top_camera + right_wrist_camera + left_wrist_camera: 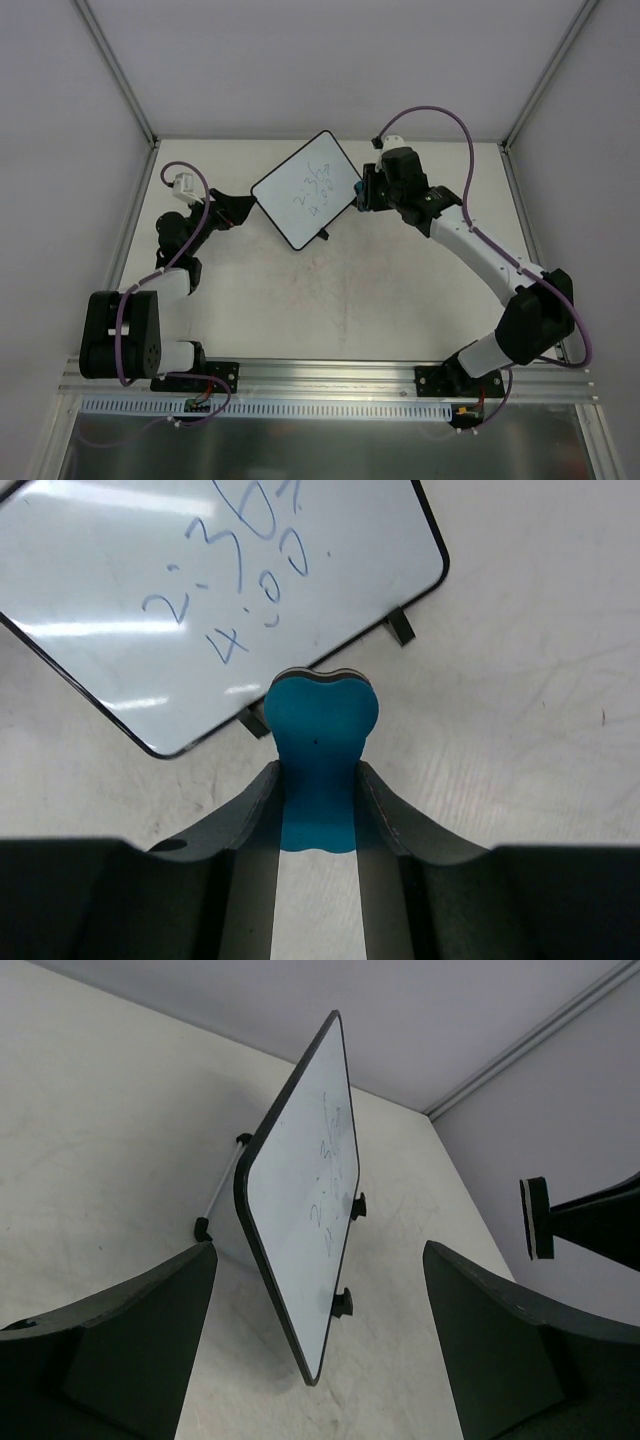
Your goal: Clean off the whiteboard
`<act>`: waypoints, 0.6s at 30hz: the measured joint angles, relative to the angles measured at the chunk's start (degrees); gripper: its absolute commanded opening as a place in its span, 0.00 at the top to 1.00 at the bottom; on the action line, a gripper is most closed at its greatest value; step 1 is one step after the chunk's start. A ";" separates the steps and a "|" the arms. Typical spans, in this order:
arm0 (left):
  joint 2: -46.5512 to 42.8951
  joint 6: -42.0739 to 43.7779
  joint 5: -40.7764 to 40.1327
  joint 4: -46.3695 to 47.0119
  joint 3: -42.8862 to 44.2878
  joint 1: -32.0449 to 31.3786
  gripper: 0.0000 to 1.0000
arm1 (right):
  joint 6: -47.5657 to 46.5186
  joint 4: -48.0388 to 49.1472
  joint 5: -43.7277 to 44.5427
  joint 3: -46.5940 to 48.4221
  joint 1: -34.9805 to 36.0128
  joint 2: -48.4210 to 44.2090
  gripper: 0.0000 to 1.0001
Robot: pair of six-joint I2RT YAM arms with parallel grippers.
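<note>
Gripping the eraser [322, 735] by its narrow waist in the right hand [368, 188], jaws shut firmly on it, blue body back toward the wrist and layered pad end pointing forward, presumably to meet the board [305, 190] flat. Hovering just short of the board's nearest edge, with no contact that can be made out

Propped at a tilt on the table [330, 300] on two small feet [400, 627], just ahead of both hands and between them, one corner turned toward the left hand [243, 210]. Covered in blue writing [240, 560] across the face, so apparently nothing wiped off yet

On the left: spread wide open and empty, board edge straight ahead in the gap, clear of both fingers [130, 1340]. Probably stationed there to brace the board against the push of the wipe, given how readily so light and tilted a thing would slide or tip

Next, most likely: closing on that corner or pressing against it, then sweeping the pad across the writing from the right-hand side. Worth watching for: a push too hard or too steep, skating the board away from the right hand or knocking it off its feet
</note>
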 measured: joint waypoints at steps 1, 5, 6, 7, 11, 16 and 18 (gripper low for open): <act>1.33 -0.44 0.39 0.81 0.76 0.31 0.17 | -0.22 0.11 -0.26 1.66 0.00 0.94 1.00; 5.09 -1.16 1.53 2.21 4.22 0.59 0.19 | -0.92 -0.42 -1.42 9.55 -0.11 5.92 1.00; 5.70 -1.16 1.55 2.23 5.14 0.61 0.19 | -0.98 -0.48 -1.77 11.04 -0.17 6.99 1.00; 6.27 -1.14 1.57 2.16 6.05 0.59 0.20 | -1.01 -0.81 -2.19 12.98 -0.28 8.35 1.00; 8.94 -1.05 1.92 1.95 9.75 0.59 0.23 | -1.01 -1.18 -4.39 19.39 -1.16 13.14 1.00; 13.49 -1.16 2.56 1.95 11.98 0.61 0.32 | -0.85 -1.42 -7.69 25.05 -2.89 18.45 1.00; 15.96 -1.16 3.23 1.95 13.09 0.61 0.33 | -0.39 -1.53 -8.48 26.84 -3.30 20.33 1.00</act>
